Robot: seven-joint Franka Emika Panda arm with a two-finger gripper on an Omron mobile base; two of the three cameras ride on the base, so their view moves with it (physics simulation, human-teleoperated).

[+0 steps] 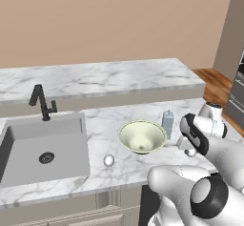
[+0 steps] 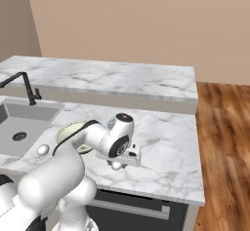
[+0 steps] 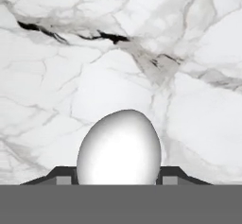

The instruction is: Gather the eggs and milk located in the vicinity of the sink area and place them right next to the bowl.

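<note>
The tool (image 3: pixel 118 180) is closed on one egg (image 3: pixel 119 147): in the hand view the egg sits between the two dark tips, which touch it on both sides. The hold is across the wide middle of the egg, probably because a round, smooth shell slips out easily if it is taken near an end. In the left base view this held egg (image 1: pixel 191 152) is low over the marble table (image 1: pixel 119 172), to the right of the bowl (image 1: pixel 141 136) and near it. I cannot tell if it touches the surface.

The milk (image 1: pixel 167 121) stands upright just beside the far right rim of the bowl, so this part of the task looks finished. The second egg (image 1: pixel 109 160) lies on the table between the bowl and the sink (image 1: pixel 45 148), just beside the basin edge. It is not yet collected.

I judge the arm is at the step of moving or setting the first egg beside the bowl. An egg can roll on a flat table, so the release should be low and gentle.
</note>
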